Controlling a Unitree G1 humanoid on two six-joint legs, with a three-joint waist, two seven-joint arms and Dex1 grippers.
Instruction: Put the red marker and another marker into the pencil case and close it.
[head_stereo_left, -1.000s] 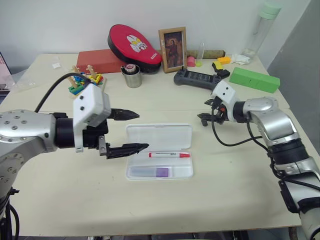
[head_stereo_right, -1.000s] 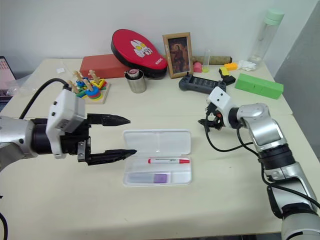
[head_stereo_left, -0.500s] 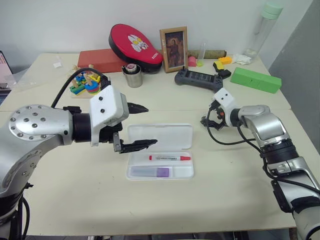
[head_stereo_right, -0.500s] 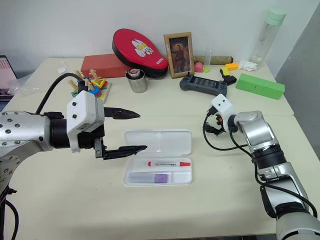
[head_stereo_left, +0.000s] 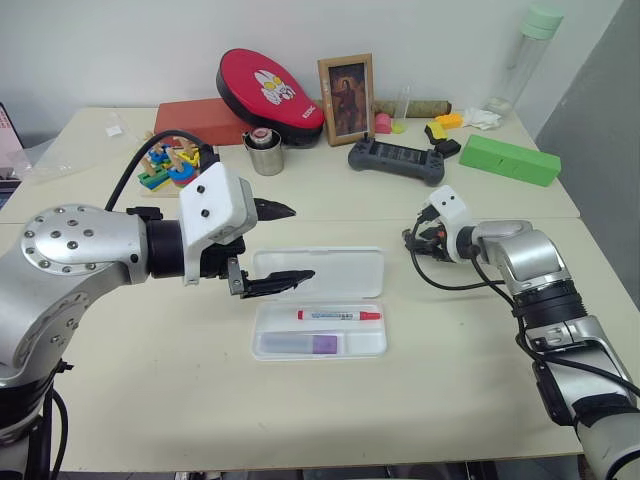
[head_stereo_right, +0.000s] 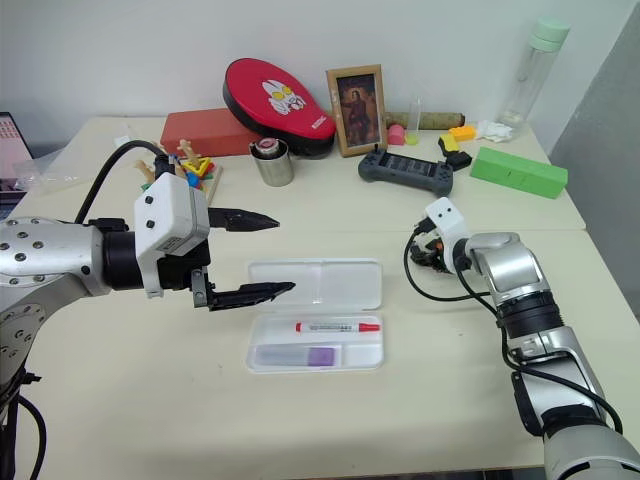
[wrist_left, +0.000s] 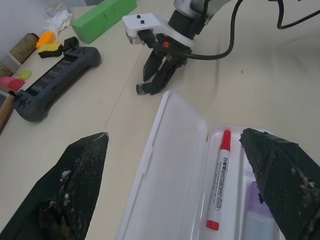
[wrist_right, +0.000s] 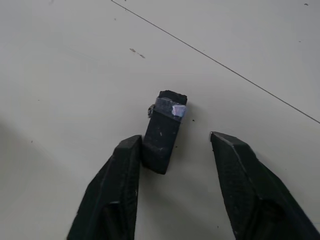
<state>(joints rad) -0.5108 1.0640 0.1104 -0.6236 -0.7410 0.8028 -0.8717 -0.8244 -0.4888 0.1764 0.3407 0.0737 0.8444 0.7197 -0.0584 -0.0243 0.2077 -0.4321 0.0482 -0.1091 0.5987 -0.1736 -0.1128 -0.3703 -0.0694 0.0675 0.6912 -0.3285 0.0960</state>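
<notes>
The flat white plastic clamshell pencil case lay open in the middle of the pale table, its hinged lid folded back flat toward the far side. In the tray, the slim white-barrelled red marker with its red cap lay lengthwise along the hinge side, and the short, thick marker with a pale body and purple cap lay alongside it in the nearer part of the tray, the two apart.

The left gripper hung above the left end of the case with its two black fingers spread wide and nothing between them; its lower finger stood over the lid's left corner.

The right gripper was down at the table just beyond the right end of the lid, apart from the case. Its fingers were parted, and a small black block with a strip of pale tape at one end lay on the table between them, against one finger and clear of the other.

Further back lay a grey handheld game controller and a green rectangular box.
</notes>
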